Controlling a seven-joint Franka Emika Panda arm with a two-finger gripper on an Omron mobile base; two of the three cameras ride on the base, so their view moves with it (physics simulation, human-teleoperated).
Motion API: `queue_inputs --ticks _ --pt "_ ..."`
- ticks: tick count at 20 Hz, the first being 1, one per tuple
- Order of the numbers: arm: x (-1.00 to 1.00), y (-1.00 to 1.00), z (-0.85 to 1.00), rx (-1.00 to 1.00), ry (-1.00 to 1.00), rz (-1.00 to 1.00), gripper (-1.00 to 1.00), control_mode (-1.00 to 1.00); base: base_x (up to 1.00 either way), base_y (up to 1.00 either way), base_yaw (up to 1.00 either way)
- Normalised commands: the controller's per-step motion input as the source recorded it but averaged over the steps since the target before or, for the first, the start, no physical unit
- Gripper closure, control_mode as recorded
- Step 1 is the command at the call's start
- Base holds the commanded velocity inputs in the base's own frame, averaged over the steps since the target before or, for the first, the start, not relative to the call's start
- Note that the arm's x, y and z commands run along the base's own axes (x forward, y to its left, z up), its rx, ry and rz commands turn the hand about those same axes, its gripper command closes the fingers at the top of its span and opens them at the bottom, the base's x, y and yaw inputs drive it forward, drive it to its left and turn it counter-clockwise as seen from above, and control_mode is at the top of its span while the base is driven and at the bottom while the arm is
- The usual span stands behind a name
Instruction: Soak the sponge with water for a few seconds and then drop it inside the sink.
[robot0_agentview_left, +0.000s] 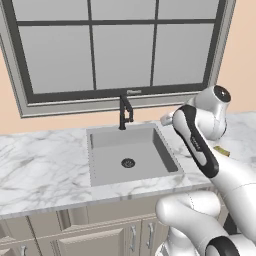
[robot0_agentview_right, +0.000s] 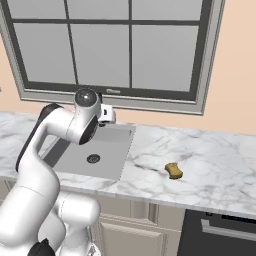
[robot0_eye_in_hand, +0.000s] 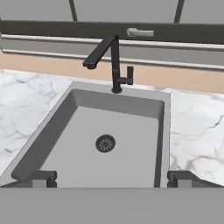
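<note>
**None of the task's steps done yet**

Sink sits dry at the counter's back edge, no stream from the faucet. Gripper hovers above it, jaws apart and empty. Sponge lies rightward on the marble counter, well apart.

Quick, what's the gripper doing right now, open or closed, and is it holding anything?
Gripper: open and empty, fingertips wide apart above the sink. The sponge lies on the countertop, untouched.
</note>
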Motion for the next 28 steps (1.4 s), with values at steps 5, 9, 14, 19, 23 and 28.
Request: queue_inputs --ticks 5,9,14,19,23,28 --pt "0.01 0.0 0.0 0.0 -0.07 -0.03 -1.0 -1.0 0.0 0.0 0.0" --pt "0.21 0.01 0.0 0.0 -0.12 -0.03 -1.0 -1.0 0.0 0.0 0.0" --pt "0.2 0.0 0.0 0.0 -0.13 -0.02 -1.0 -1.0 0.0 0.0 0.0" --pt "0.0 0.0 0.0 0.04 -0.13 0.0 -1.0 -1.0 0.0 0.0 0.0" --pt "-0.05 0.0 0.0 0.02 -0.08 0.0 -1.0 -1.0 0.0 0.0 0.0" --pt "-0.2 0.0 0.0 0.0 -0.11 0.01 -1.0 -1.0 0.0 0.0 0.0"
